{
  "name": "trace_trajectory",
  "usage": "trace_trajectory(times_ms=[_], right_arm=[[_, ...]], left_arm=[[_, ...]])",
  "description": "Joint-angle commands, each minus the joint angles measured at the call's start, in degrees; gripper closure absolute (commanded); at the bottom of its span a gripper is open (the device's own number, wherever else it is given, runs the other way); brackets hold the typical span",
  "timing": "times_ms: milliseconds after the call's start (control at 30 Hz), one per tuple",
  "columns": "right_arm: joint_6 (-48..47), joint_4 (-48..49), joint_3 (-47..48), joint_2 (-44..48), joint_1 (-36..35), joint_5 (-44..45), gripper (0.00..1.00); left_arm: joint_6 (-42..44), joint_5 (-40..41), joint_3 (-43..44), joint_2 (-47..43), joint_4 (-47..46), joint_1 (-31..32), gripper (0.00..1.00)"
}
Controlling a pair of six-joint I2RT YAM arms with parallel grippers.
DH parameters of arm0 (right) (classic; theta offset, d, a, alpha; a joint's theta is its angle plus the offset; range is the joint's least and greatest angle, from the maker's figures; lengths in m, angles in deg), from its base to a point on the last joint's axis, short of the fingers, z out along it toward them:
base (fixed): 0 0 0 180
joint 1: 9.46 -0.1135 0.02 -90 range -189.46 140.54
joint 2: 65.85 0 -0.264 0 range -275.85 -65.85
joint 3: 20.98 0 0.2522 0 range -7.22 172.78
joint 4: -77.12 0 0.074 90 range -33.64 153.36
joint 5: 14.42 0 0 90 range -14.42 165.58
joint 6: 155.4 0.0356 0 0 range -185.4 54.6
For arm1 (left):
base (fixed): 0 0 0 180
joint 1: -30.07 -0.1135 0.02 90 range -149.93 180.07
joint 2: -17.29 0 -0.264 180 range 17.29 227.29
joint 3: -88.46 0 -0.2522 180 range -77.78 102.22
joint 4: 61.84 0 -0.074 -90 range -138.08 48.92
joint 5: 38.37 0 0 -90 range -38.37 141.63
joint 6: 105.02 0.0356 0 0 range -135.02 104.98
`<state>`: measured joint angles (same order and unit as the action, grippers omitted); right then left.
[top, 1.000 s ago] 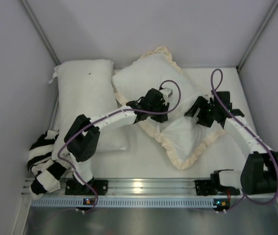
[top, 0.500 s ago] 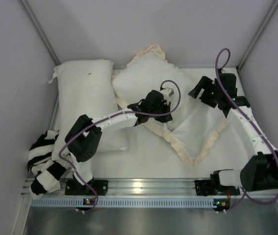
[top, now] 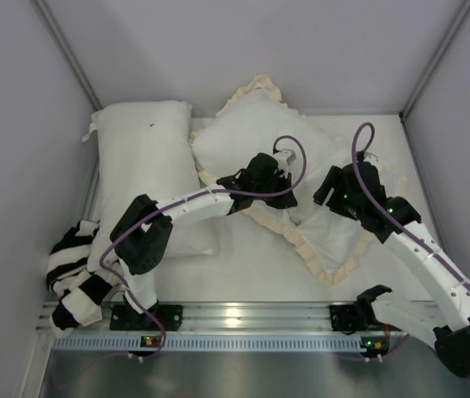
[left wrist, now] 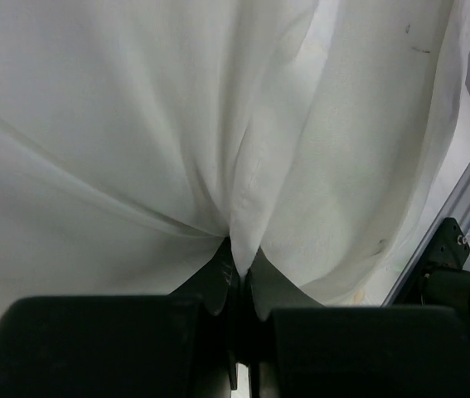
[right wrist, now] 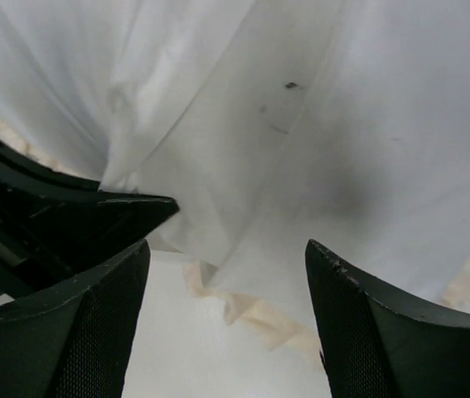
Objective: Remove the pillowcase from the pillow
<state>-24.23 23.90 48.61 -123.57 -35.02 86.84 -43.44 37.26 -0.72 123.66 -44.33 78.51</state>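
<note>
- Centrally on the table (top: 243, 265), the pillowcase (top: 326, 228) is spread cream-white face up, with its ruffled trim (top: 301, 253) seen along the near edge and at the far corner.
- The far half of the cover is swollen plump. The pillow is wrapped inside it and cannot be told apart from the cloth.
- A fold of the white cloth is gripped tightly between the closed fingers of the left gripper (left wrist: 236, 261), near the middle of the cover.
- The right gripper (right wrist: 228, 249) is poised over the right side of the cover, fingers spread and nothing between them. A few dark specks are seen on the cloth beneath.
- A second white pillow (top: 147, 166) is laid just beside the cover on the left, and a black-and-white striped cloth (top: 75, 278) is bunched at the near left.
</note>
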Motion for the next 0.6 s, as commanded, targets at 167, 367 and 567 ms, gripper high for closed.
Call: trace_trajectory(times_ms=[167, 367, 567], right_arm=[[3.66, -6.15, -2.75, 1.3, -0.72, 12.02, 0.29], [4.45, -4.49, -0.29, -5.21, -2.65, 12.46, 0.29], [5.5, -3.25, 0.68, -9.26, -5.11, 13.17, 0.31]], left_arm=[[-1.28, -4.7, -1.64, -3.27, -2.61, 1.65, 1.0], [-1.81, -5.58, -2.44, -3.45, -3.22, 1.65, 1.0], [-1.2, -5.58, -2.88, -3.45, -3.22, 1.65, 1.0]])
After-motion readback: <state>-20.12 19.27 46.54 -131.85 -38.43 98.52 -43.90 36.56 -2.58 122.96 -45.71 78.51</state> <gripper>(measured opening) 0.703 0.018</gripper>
